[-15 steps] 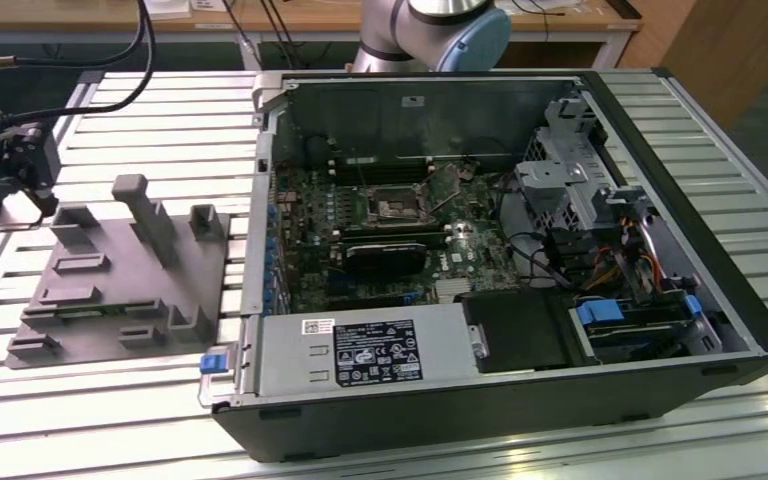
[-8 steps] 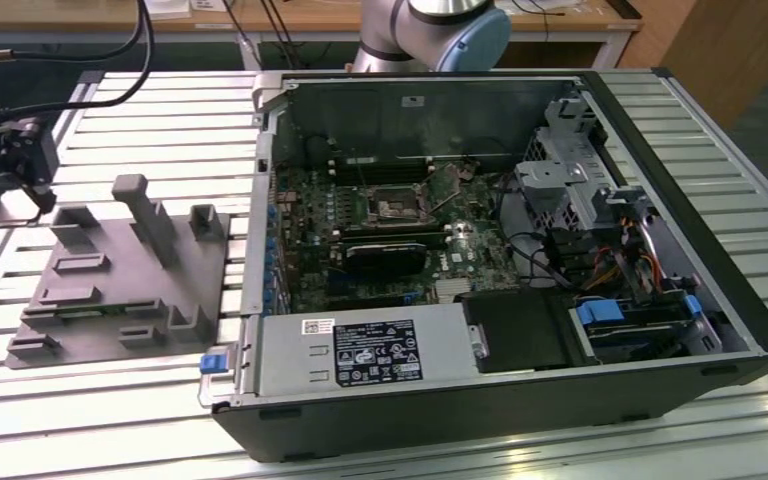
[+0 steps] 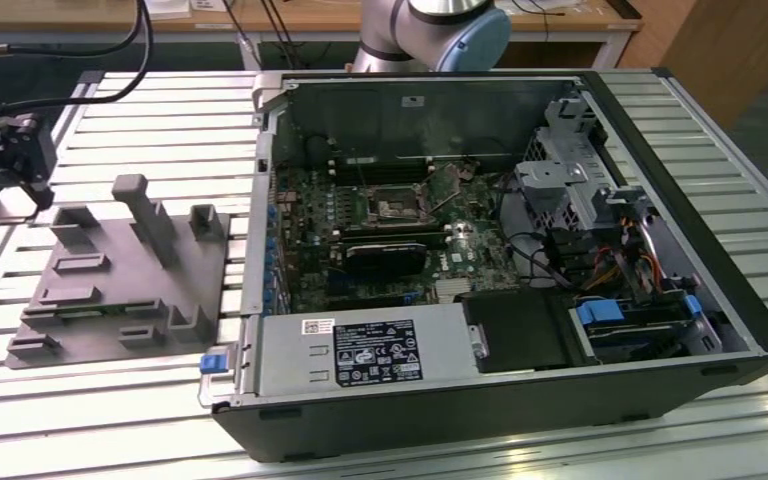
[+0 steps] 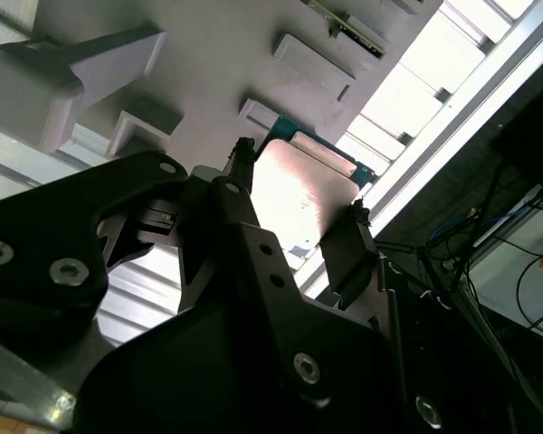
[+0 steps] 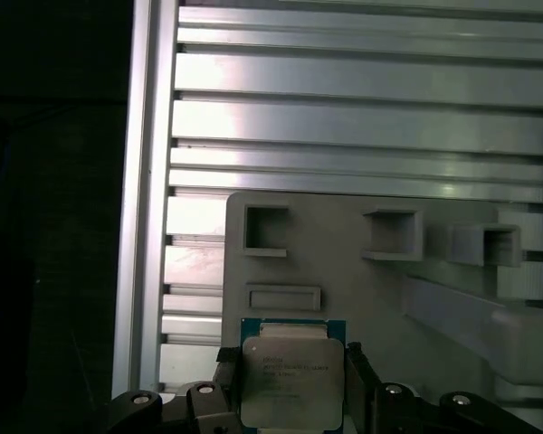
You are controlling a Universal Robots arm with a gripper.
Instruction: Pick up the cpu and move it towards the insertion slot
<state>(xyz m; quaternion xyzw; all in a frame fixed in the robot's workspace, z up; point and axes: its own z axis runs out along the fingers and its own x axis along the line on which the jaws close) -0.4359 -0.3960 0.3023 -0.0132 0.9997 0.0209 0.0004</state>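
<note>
We see a tabletop (image 3: pixel 77 410) of pale metal slats, with a wooden desk (image 3: pixel 224 25) and cables behind it. The arm (image 3: pixel 438 25) rises at the far edge. An open computer case (image 3: pixel 758 335) lies on its side on the slats and shows a green circuit board (image 3: pixel 307 275). The insertion slot (image 3: pixel 395 207) sits near the board's middle, a dark square in a shiny frame. At the exterior view's left stands a grey fixture (image 3: pixel 104 290) with upright posts.

The tool (image 3: pixel 11 195) hangs at the far left of the exterior view, just beyond the fixture's back corner and well apart from the insertion slot. In both wrist views the tool (image 5: pixel 290 362) (image 4: pixel 300 179) holds the cpu (image 5: pixel 290 384) (image 4: pixel 299 203) with its fingers wide apart. One black finger (image 5: pixel 228 389) presses each opposite edge, and the silvery top faces the first wrist camera (a green rim shows at one side). The cpu seems lifted clear of the fixture, though we cannot be sure.
</note>
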